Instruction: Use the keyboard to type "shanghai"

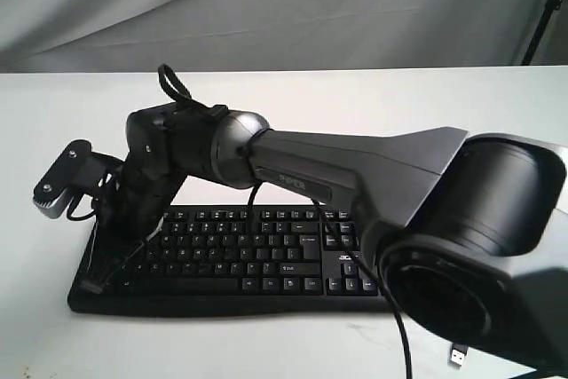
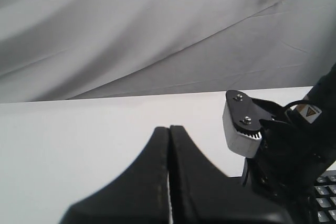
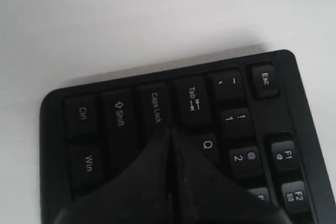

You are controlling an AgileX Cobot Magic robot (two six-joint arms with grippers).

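Where the keyboard (image 1: 240,250) lies: flat on the white table (image 1: 355,95).
Right arm (image 1: 355,166): stretched across to the keyboard's left end, wrist bent down.
Right gripper (image 3: 170,132): pinched together, tip beside Caps Lock key (image 3: 156,107).
Left gripper (image 2: 169,129): pinched together, above the table.

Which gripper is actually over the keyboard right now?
The right gripper: its shut black fingers point at the wide black keyboard's Caps Lock and Tab keys. The left gripper, also shut, faces white table, with the keyboard off to one side.
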